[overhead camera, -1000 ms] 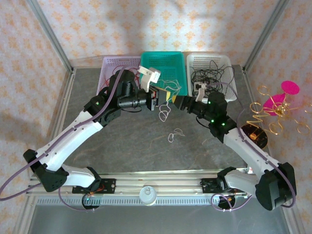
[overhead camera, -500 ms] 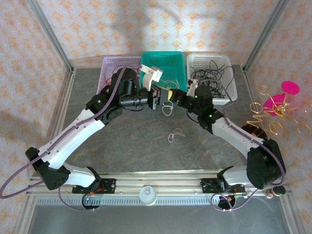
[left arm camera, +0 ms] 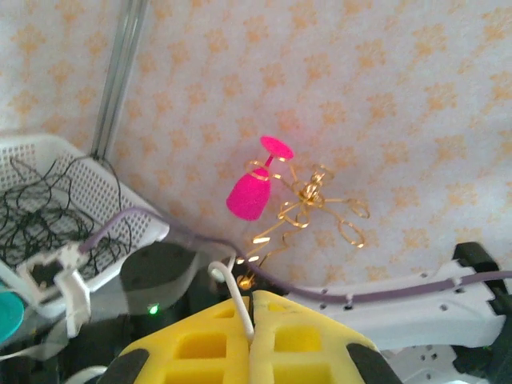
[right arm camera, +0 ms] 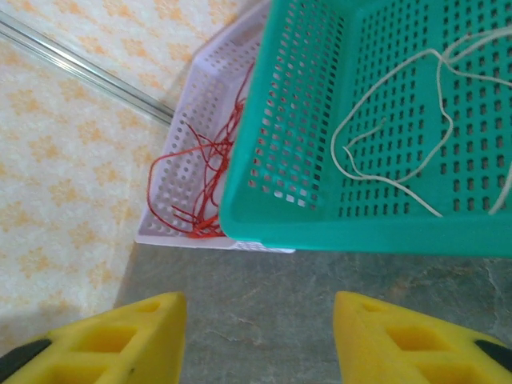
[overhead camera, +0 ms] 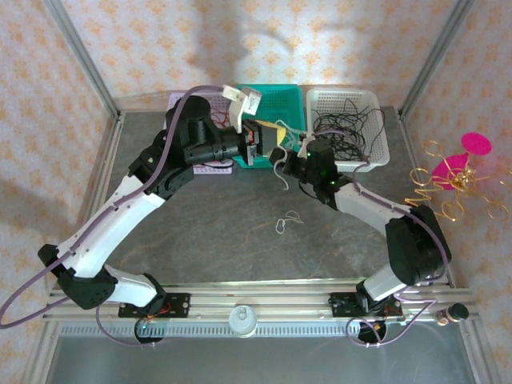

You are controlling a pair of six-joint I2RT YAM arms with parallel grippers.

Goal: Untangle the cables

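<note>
Your grey table (overhead camera: 208, 240) carries a row of baskets along its twelve o'clock edge: a lilac basket (right arm camera: 172, 180) toward eleven, a teal basket (overhead camera: 276, 88) at twelve, a white basket (overhead camera: 344, 90) toward one. A small white cable (overhead camera: 286, 220) lies loose near the centre.

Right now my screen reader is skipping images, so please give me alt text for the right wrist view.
The right gripper hangs open and empty over the grey table, facing a teal basket that holds loose white cables. At picture left, a lilac basket holds red cables.
</note>
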